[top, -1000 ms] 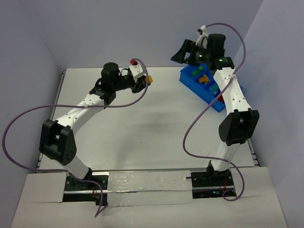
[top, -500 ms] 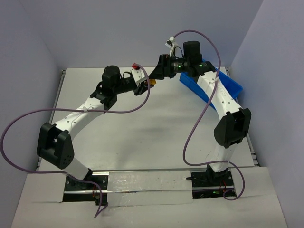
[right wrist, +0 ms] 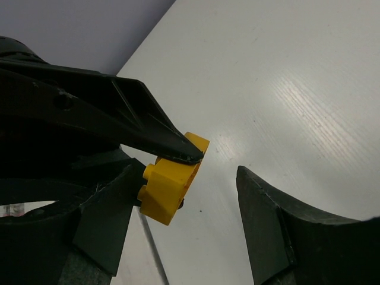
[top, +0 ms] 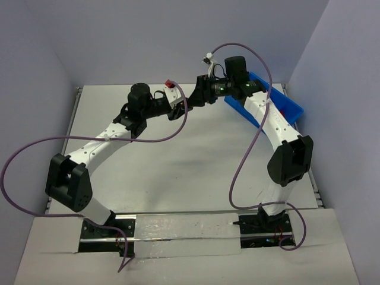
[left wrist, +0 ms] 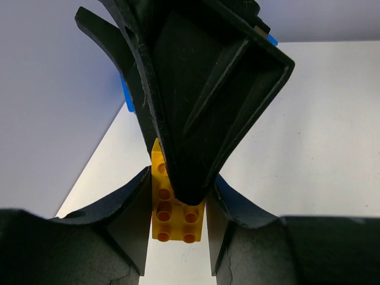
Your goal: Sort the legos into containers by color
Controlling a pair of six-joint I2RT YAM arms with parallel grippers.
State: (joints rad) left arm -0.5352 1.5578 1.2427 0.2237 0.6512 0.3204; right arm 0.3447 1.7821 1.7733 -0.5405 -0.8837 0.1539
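The white table (top: 178, 166) stands in a corner of plain lavender walls (top: 148, 35), with a pale mounting strip (top: 184, 228) along its near edge. Two arms are bolted there, the left arm (top: 95, 142) and the right arm (top: 279, 127), each trailing one purple cable (top: 35, 148). Both arms reach toward the middle of the far edge, where their tips meet above the table.

The left fingers (left wrist: 133, 219) are clamped on one yellow brick (left wrist: 172, 228), which is held off the surface. Its long axis runs along those fingers and out past their tips, toward the right arm. Its studded face is turned toward the left wrist camera, showing two columns of studs.

The right fingers (right wrist: 279, 225) stand apart, straddling the free end of the brick. One finger is just beside the brick, and the other is separated from it by a clear gap of bare table.

One blue bin (top: 285, 107) sits at the far right corner, set at an angle to the table's edges. The right arm partly covers it, and what lies inside cannot be made out. Only a bit of something red shows there.
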